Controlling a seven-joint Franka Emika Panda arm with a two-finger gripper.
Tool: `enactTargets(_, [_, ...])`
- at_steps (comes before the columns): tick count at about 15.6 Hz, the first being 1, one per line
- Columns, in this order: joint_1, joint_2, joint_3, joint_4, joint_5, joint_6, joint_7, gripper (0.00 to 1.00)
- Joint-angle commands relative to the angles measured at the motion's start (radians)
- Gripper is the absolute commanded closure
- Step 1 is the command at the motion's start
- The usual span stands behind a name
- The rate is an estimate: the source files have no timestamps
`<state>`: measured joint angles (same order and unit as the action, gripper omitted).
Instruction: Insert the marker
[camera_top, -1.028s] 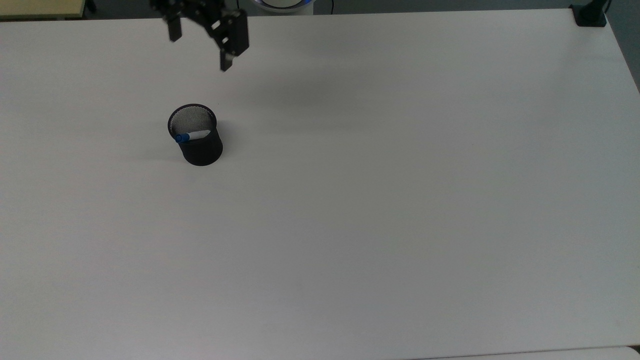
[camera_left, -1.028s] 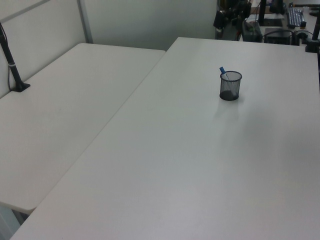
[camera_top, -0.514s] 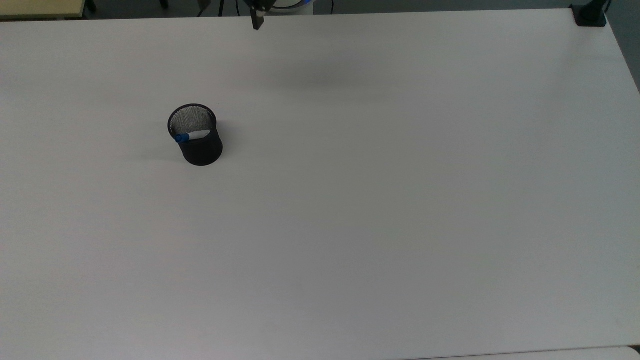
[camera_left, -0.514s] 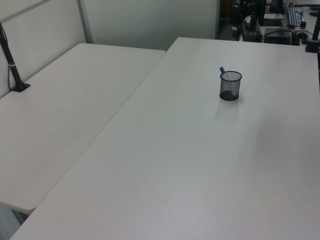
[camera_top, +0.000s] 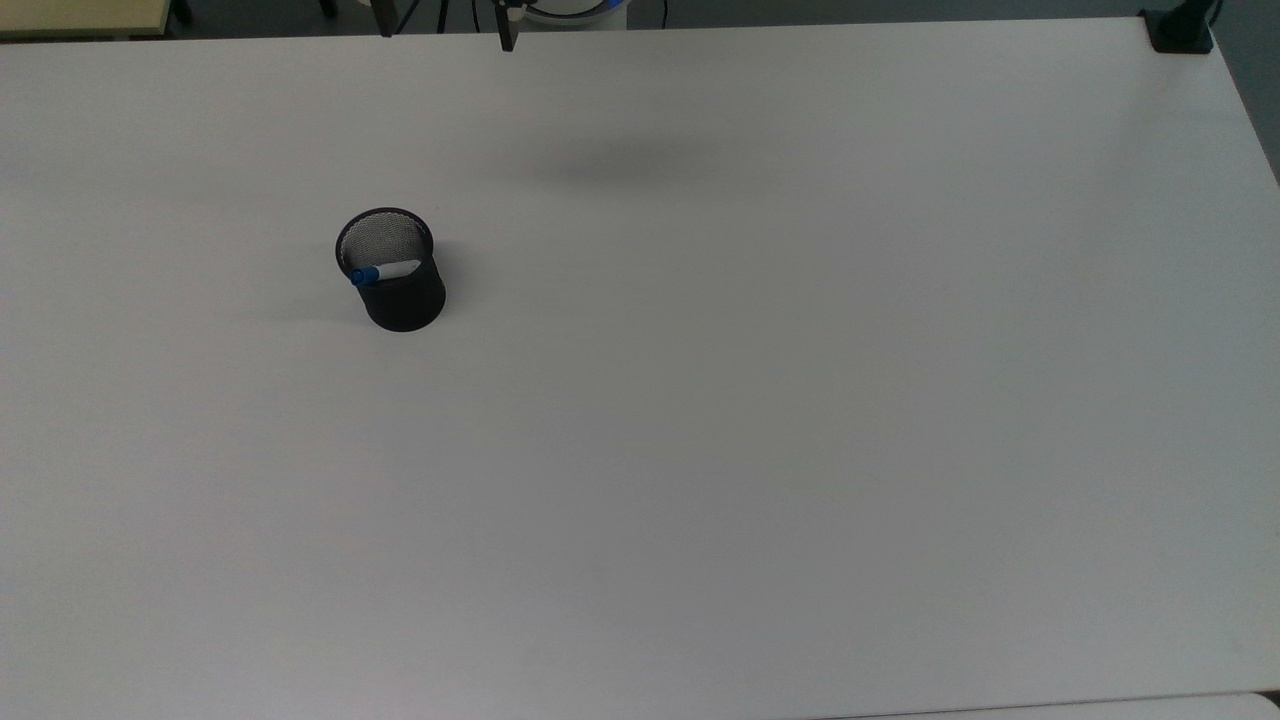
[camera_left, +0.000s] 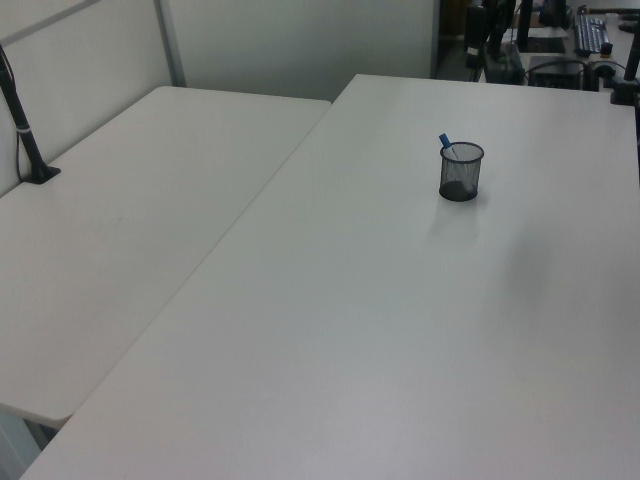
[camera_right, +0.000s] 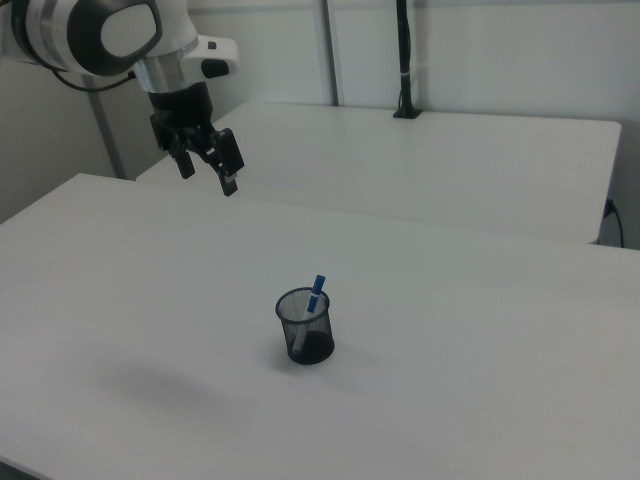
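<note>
White table (camera_right: 480, 330), marker (camera_right: 313, 299) leaning in mesh cup (camera_right: 305, 328), end effector (camera_right: 207, 174) raised w/ fingers apart, empty

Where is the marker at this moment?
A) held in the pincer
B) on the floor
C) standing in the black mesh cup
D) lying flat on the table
C: the marker stands tilted in the cup, blue cap above the rim, while the open pincer hangs empty, well away from it.
</note>
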<state>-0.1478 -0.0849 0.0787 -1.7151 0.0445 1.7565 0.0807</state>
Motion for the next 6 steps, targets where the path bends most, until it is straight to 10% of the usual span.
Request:
enactTargets(1, [-0.016, -0.007, 0.018, -0.023, -0.029, 0.043, -0.030, 0.00])
enactTargets(6, [-0.013, -0.007, 0.018, -0.015, -0.037, 0.040, -0.029, 0.00])
